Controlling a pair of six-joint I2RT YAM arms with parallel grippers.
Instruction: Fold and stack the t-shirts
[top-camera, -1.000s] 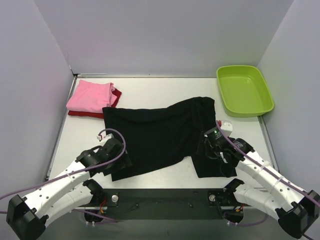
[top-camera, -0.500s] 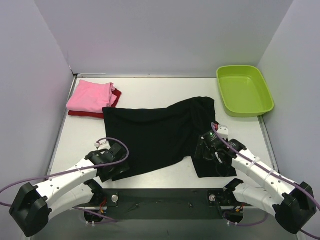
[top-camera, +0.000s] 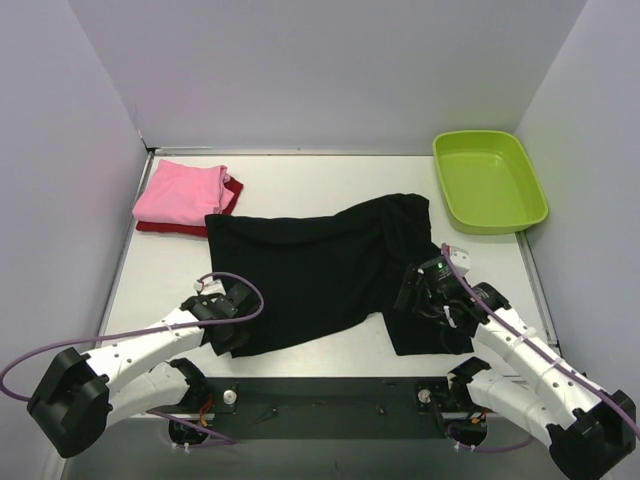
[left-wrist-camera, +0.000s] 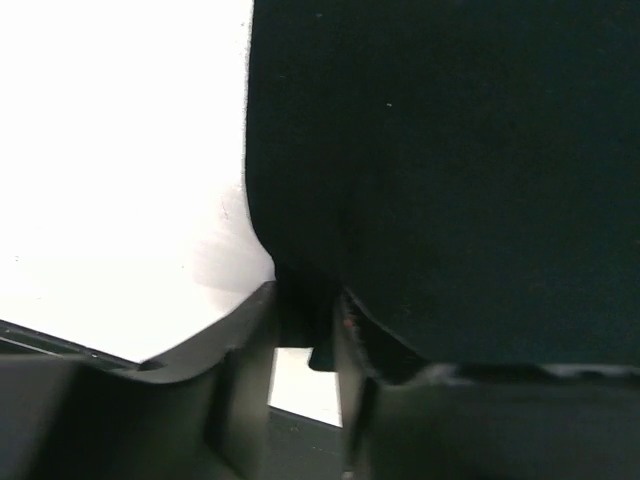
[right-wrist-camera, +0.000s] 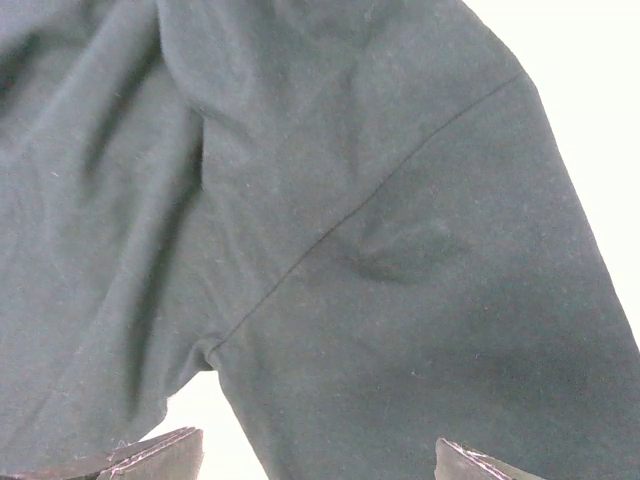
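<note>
- Treating black shirt as light, limp and floppy, judging it likely to sag and bunch wherever lifted and to slide easily on the smooth tabletop.
- Lying spread over the centre, with one sleeve trailing toward 5 o'clock.
- Favouring hems and corners for taking hold, with two well-apart pinches keeping an edge taut.
- Pinching the hem corner at 7 o'clock with left gripper, jaws standing narrow with cloth between them.
- Hanging right gripper over the sleeve, jaws standing wide and holding nothing.
- Resting folded at 10 o'clock, pink shirt on red shirt, just beside the black one.
- Hiding most of the red shirt under the pink.
- Masking the pinched corner from above, so depth of bite is hard to judge.
- Showing no print.
- Blurring layer count in the bunched folds toward 1 o'clock.
</note>
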